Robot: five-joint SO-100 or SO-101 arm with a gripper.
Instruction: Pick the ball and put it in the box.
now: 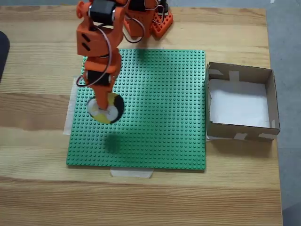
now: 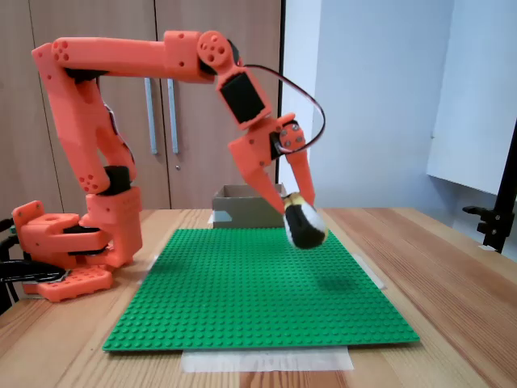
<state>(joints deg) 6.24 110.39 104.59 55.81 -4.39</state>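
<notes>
My orange gripper (image 1: pixel 106 111) is shut on the ball (image 1: pixel 118 104), a small round ball with yellow, black and white patches. It hangs over the left part of the green studded baseplate (image 1: pixel 160 103). In the side-on fixed view, the gripper (image 2: pixel 297 212) points down and holds the ball (image 2: pixel 308 231) clear of the baseplate (image 2: pixel 242 291), with a shadow below it. The box (image 1: pixel 240 131), brown cardboard with a white floor and pale tape, stands right of the plate. From the side, the box (image 2: pixel 241 212) shows behind the plate.
The arm's base (image 2: pixel 73 250) sits on the wooden table at the plate's far edge (image 1: pixel 157 21). White tape (image 1: pixel 131 173) peeks out from under the plate. A dark object (image 1: pixel 2 52) lies at the table's left edge. A black stand (image 2: pixel 501 210) rises at the right.
</notes>
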